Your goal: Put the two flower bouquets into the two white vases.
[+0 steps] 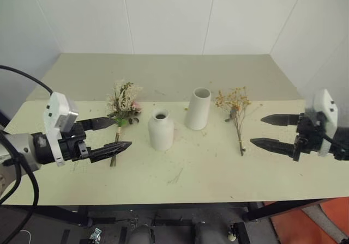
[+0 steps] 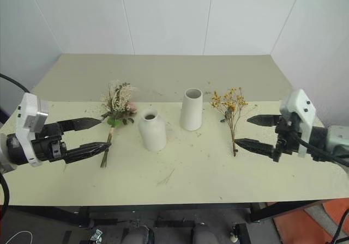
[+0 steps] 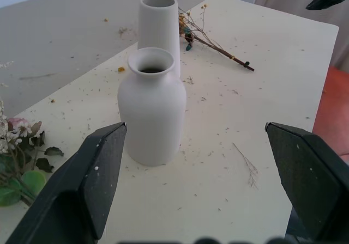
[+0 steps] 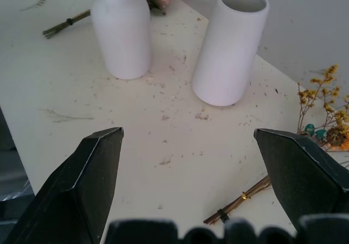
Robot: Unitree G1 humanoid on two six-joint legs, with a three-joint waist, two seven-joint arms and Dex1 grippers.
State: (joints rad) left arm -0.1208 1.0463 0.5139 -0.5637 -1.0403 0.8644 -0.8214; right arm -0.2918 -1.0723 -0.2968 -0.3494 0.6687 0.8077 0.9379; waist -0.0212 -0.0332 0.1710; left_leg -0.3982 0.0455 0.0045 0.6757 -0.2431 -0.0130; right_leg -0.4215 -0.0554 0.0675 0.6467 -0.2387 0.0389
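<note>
Standing mid-table (image 1: 180, 184) are two white vases, the tapered vase (image 1: 198, 108) and bottle vase (image 1: 161, 129); two bouquets lie flat, cream bunch (image 1: 122, 109) left, yellow spray (image 1: 235, 107) right. Left gripper (image 1: 115, 134) and right gripper (image 1: 267, 130) gape empty.
</note>
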